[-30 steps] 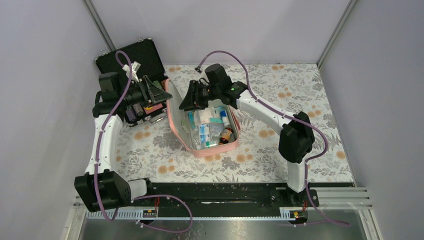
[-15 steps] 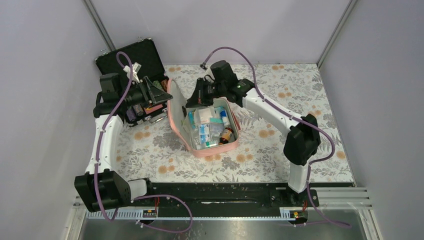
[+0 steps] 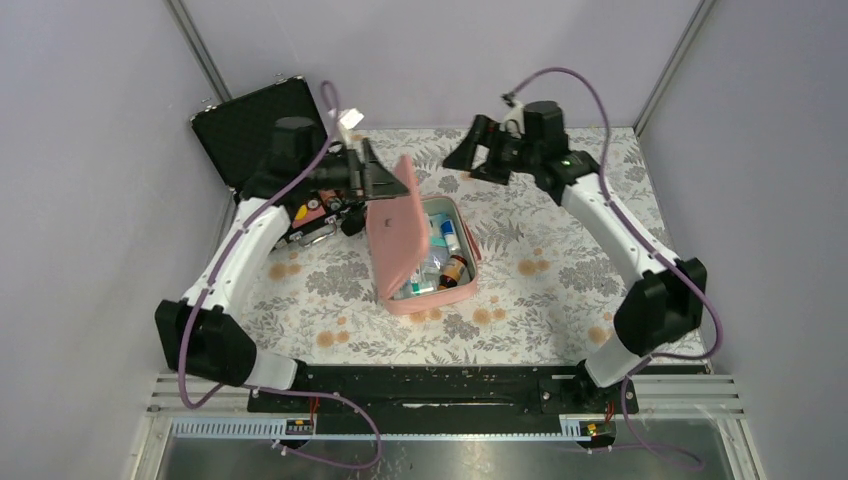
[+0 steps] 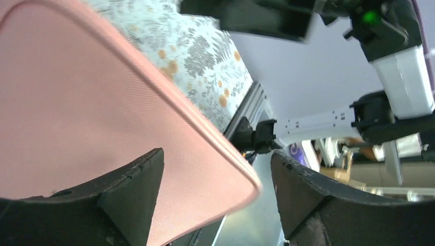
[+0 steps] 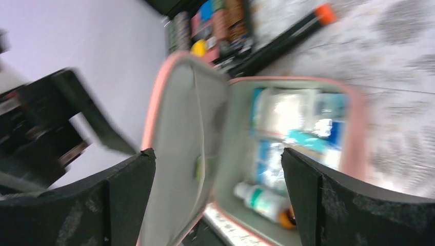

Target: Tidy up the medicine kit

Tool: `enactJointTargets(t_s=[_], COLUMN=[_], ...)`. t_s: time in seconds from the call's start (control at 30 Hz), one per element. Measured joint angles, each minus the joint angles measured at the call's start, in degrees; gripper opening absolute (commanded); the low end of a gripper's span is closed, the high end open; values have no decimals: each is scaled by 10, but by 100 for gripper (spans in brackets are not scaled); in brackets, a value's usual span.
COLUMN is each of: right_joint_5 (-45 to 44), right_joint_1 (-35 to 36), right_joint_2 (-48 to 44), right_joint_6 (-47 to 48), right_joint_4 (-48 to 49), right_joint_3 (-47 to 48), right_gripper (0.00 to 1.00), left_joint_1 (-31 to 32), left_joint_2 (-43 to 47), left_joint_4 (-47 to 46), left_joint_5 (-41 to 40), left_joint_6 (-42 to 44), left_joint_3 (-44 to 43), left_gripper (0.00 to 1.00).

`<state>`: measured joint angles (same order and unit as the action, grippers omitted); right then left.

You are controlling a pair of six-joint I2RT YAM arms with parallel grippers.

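Starting at the far left, a hard black case point(image 3: 255, 125) stands open, behind and to the left of the left claw point(image 4: 216, 154). Rows of round chips point(image 3: 312, 208) fill its base. The left claw's blunt, matte black fingers point(image 4: 128, 195) are spread. The lid point(image 3: 398, 235) of the kit point(image 3: 440, 298) stands nearly upright just beyond their tips. Its pink woven fabric runs close behind one finger and stands clear of the other, and its rounded corner shows through the gap.

The kit is a soft pink rectangle with rounded corners and a smooth grey lining. It lies just below and to the right of that claw on a floral cloth point(image 3: 560, 280). Small boxes, pale packets and an amber bottle point(image 3: 455, 270) are packed inside.

Farther right, the right claw point(image 5: 218, 154) hangs raised with its fingers spread wide and nothing between them. It looks down on the kit from behind, well apart; its wrist view is blurred.
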<state>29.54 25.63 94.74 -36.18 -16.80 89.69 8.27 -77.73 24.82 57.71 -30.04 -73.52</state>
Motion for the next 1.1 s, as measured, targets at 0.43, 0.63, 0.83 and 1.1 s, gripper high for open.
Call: enactJointTargets(t_s=[0.43,0.63,0.83,1.1], right_joint_5=[-6,79,138,170], right_joint_1=[-135,-133,-133,-129], right_joint_2=[-114,-16,125,148], right_joint_6=[128,155,117,90], right_joint_4=[108,115,112,142], right_joint_3=[-242,-231,-202,-209], right_gripper=[99,62,49,51], left_joint_1=[131,90,43,25], left_joint_2=[-54,5,-5,-128], left_joint_4=[60,77,86,44], left_joint_5=[-202,-321,-374,-316], left_joint_6=[178,197,207,177], left_joint_3=[-105,95,125,120], left_gripper=[81,80,77,71])
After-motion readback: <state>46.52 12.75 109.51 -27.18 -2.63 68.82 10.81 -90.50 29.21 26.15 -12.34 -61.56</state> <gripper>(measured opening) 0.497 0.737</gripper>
